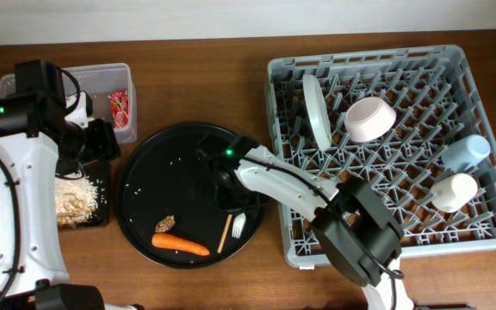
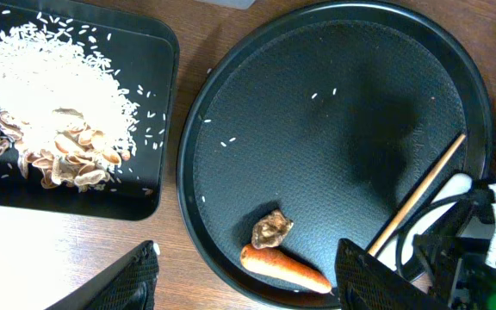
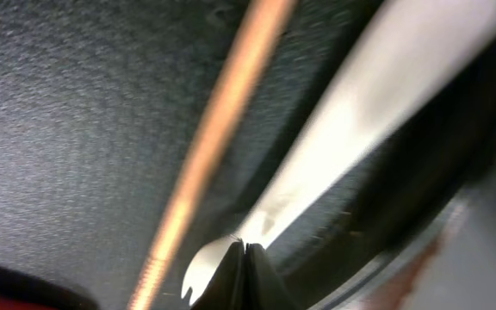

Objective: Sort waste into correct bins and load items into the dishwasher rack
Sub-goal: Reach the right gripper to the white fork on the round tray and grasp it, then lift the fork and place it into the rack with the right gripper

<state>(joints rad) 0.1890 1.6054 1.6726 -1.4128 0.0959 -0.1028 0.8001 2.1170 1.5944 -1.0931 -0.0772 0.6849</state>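
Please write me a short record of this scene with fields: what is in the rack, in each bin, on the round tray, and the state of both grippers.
rack: white plate, white bowl, light-blue cup, small white cup
clear tub: red wrapper
black rectangular tray: rice and scraps
round tray: carrot, brown lump, chopstick, fork
left gripper: open, empty
right gripper: shut, at the fork

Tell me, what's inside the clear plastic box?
A shiny red wrapper lies in the clear box. The left arm covers most of the box, so anything else inside is hidden.
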